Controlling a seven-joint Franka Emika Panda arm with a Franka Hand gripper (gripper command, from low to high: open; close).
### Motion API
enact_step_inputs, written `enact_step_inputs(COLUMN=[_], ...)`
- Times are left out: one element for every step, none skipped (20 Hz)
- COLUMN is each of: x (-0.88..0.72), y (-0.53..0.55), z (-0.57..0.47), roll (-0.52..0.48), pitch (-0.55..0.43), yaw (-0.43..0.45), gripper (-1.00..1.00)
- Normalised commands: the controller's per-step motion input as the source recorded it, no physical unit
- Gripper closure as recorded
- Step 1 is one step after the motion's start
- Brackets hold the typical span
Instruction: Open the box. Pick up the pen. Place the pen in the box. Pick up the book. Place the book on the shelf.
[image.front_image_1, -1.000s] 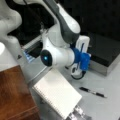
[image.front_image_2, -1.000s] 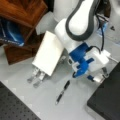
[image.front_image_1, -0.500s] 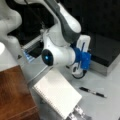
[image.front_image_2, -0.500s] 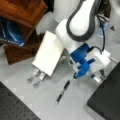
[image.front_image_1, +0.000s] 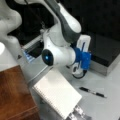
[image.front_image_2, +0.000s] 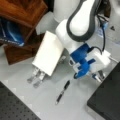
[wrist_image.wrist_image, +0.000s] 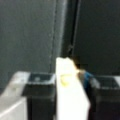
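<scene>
One pen (image.front_image_2: 62, 92), one book (image.front_image_1: 58, 95) (white, spiral-bound), one box (image.front_image_1: 105, 53)

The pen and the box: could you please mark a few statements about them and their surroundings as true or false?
1. The pen lies on the grey table, apart from the end effector. True.
2. The box stands with its lid raised. False: in both front views the black lid lies flat and shut.
3. The spiral notebook lies on top of the wooden shelf. False: it leans on a metal stand on the table, beside the shelf.
4. The end effector is closer to the box than to the notebook. True: in a front view it hangs just beside the box's edge.
5. The pen is inside the box. False: it is out on the table.
</scene>
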Motion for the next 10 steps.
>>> enact_step_inputs(x=[0.1, 0.11, 0.12, 0.12, 0.12, 0.11, 0.11, 0.11, 0.1, 0.11], y=[0.05, 0.07, 0.09, 0.11, 0.13, 0.16, 0.19, 0.23, 0.25, 0.27], z=[0.17, 0.22, 0.27, 0.33, 0.38, 0.44, 0.47, 0.52, 0.51, 0.5], roll=[0.059, 0.046, 0.029, 0.014, 0.001, -0.013, -0.035, -0.076, -0.094, -0.111], pitch=[0.007, 0.013, 0.027, 0.04, 0.05, 0.055, 0.053, 0.043, 0.042, 0.031], yaw=[-0.056, -0.057, -0.052, -0.039, -0.019, 0.004, 0.025, 0.028, 0.029, 0.033], gripper=[1.0, 1.0, 1.0, 1.0, 1.0, 1.0, 1.0, 1.0, 1.0, 1.0])
